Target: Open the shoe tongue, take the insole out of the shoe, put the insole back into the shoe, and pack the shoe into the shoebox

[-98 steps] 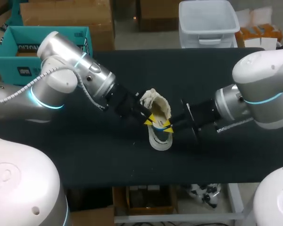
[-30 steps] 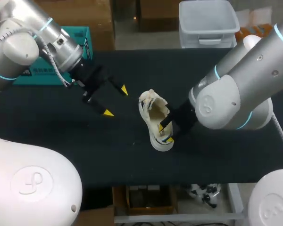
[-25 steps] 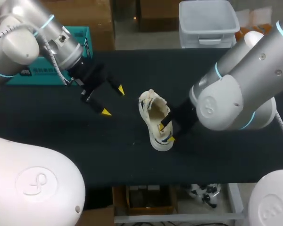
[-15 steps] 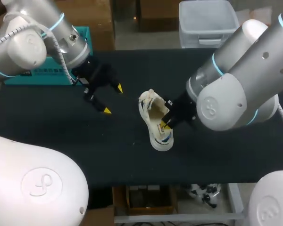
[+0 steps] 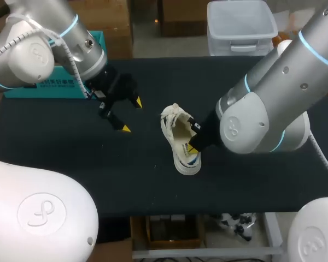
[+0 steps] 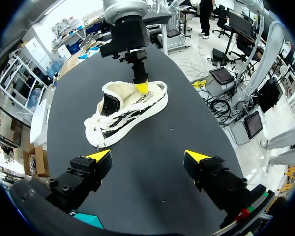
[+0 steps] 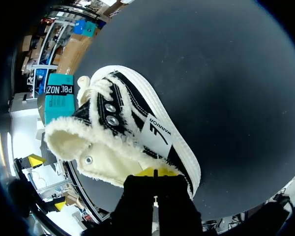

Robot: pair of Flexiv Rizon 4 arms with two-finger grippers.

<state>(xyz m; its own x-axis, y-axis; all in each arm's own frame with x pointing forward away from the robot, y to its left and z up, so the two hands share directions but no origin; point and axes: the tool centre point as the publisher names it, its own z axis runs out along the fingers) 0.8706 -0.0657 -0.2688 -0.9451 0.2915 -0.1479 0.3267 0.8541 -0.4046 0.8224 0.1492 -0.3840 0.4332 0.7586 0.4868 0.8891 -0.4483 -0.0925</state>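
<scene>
While the shoe point(image 5: 176, 134) stands sole-down near the middle of the table point(image 5: 98, 174), its long axis runs roughly 12 to 6 in the head view, with the laced toe end point(image 6: 96, 129) toward 12 and the heel toward 6, and the coming move turns on that line. My right gripper point(image 5: 192, 144) comes down on the shoe from 3 o'clock. Its yellow tips are pressed together at the fleecy collar point(image 7: 69, 142) on the heel half. From its wrist view the two tips sit side by side along the rim rather than one on each side of the wall, so I judge it is not pinching the collar. I cannot tell whether it has nipped anything inside. The insole is visible.

My left gripper point(image 5: 130, 115) hangs spread wide and empty, apart from the shoe, with the shoe at about 3 to 4 o'clock from it. It is the nearer of the two to the toe and laces, so I judge it better placed for the tongue.

Bare cloth lies all round the shoe, with room toward 9 and toward the front edge at 6. The teal shoebox point(image 5: 44, 87) sits at 10 o'clock behind my left arm, well apart from the shoe
</scene>
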